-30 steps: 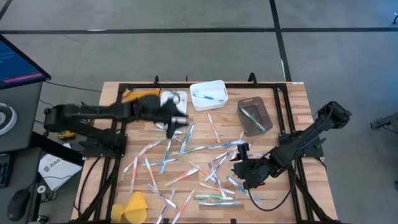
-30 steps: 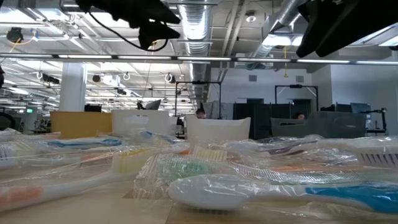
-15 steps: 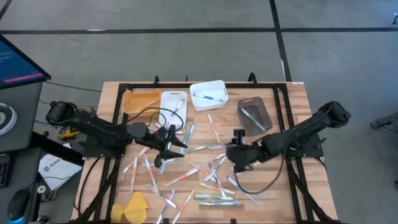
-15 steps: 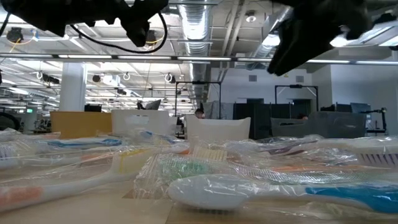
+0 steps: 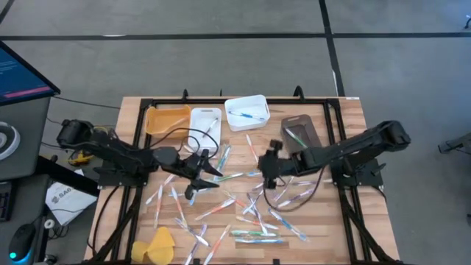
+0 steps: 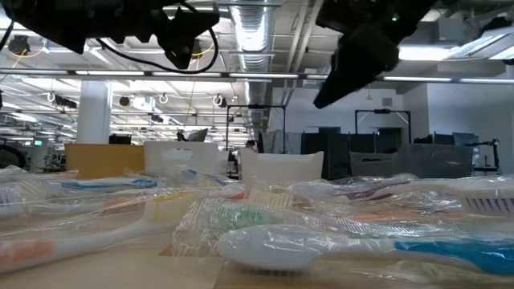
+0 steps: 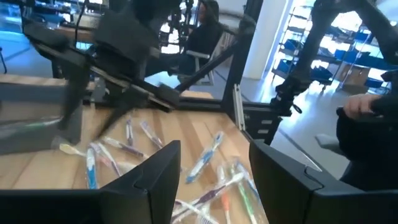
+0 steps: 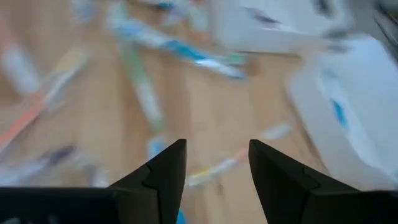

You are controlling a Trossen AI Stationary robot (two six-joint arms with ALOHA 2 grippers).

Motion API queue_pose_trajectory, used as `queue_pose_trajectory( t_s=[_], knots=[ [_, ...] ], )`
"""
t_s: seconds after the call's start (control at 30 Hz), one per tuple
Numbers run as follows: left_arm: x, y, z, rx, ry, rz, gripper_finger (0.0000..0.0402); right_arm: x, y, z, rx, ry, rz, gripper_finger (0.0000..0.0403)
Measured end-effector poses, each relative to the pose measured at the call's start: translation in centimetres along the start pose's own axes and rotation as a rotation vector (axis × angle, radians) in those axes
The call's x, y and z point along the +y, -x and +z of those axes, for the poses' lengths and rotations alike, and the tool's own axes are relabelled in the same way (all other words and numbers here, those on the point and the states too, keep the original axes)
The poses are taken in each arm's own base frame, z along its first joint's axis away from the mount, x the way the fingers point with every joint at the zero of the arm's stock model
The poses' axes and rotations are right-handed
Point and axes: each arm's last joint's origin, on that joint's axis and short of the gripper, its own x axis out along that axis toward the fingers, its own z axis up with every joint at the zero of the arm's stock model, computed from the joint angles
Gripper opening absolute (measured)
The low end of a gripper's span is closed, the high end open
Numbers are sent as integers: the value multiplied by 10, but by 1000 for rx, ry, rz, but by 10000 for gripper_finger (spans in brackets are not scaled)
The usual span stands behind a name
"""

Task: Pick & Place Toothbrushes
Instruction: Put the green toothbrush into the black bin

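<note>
The wooden tabletop [image 5: 346, 125] carries loose toothbrushes [image 5: 243, 202] scattered over its middle, with a few more in the bins at its far edge. Above the pile, the left tool [image 5: 208, 168] and right tool [image 5: 266, 163] both hover with fingers spread, pinching nothing.
</note>
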Motion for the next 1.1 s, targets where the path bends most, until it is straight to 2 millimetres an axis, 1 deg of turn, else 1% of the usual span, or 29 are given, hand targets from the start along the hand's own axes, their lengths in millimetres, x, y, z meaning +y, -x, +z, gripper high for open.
queue_pose_trajectory(
  t_s=[0.07, 0.17, 0.23, 0.33, 0.43, 0.53, 0.67, 0.83, 0.87, 1.1],
  knots=[
    [1, -1, -3, 14, 3, 3, 186, 11, -9, 8, -71, 72, 63, 168],
    [1, -3, -5, 19, 4, 4, 186, 19, -29, 9, -109, 167, 93, 166],
    [1, -3, -6, 22, 4, 4, 186, 19, -43, 14, -126, 190, 96, 167],
    [1, -3, -5, 18, -5, 3, 186, 17, -64, 20, -104, 206, 118, 167],
    [2, -3, -5, 12, -6, 3, 186, 15, -86, 18, -49, 221, 152, 166],
    [2, -3, -5, 12, -12, 6, 186, 13, -104, 15, -1, 216, 194, 164],
    [2, -3, -5, 12, -13, 6, 186, 12, -125, 5, 68, 216, 216, 164],
    [2, -3, -5, 20, -13, 7, 186, 13, -134, 2, 87, 215, 216, 163],
    [2, -3, -5, 20, -13, 7, 186, 13, -134, -1, 103, 219, 219, 162],
    [2, -3, -5, 20, -14, 7, 186, 14, -133, 0, 97, 214, 248, 155]
  ],
)
